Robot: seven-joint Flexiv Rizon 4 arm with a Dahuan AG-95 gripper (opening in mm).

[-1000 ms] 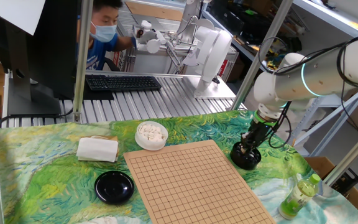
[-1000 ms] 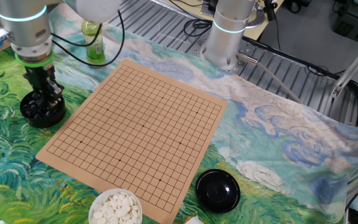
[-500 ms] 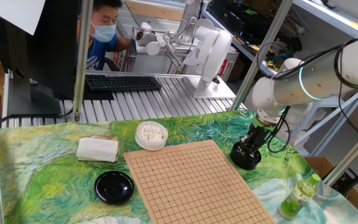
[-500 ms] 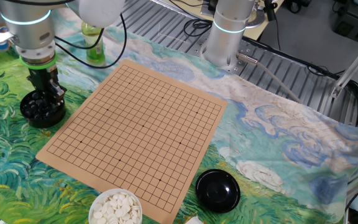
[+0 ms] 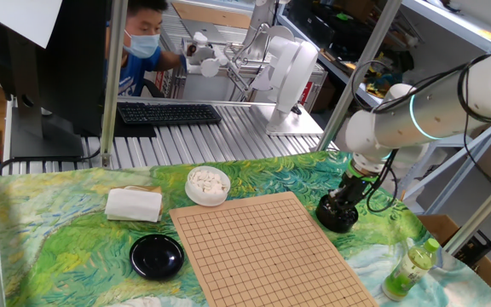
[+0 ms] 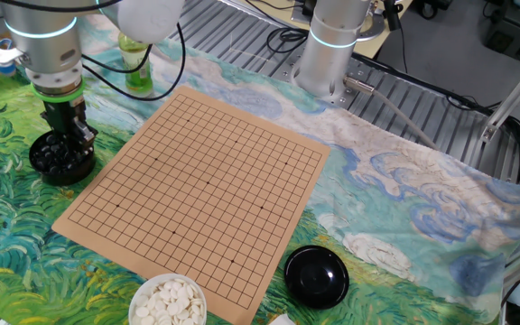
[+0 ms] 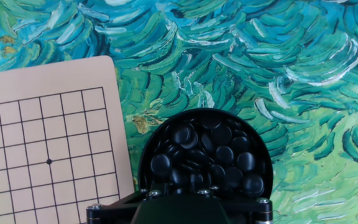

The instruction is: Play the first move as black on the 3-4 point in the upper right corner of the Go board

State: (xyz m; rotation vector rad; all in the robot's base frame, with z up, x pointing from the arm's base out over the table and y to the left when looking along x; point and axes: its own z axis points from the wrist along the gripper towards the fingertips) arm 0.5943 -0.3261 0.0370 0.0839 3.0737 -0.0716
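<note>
The black bowl of black stones stands on the cloth just off the Go board's right edge. It also shows in the other fixed view and in the hand view, filled with several glossy black stones. My gripper hangs just above the bowl, fingers close together; it also shows in both fixed views. I cannot see a stone between them. The board has no stones on it. Its near corner, with a star point, lies left of the bowl.
A white bowl of white stones and a folded white cloth lie beyond the board's far left corner. A black lid sits left of the board. A green bottle stands near the table's front right.
My gripper has moved down toward the black bowl and shifted slightly toward the board. The bowl and board have not moved.
</note>
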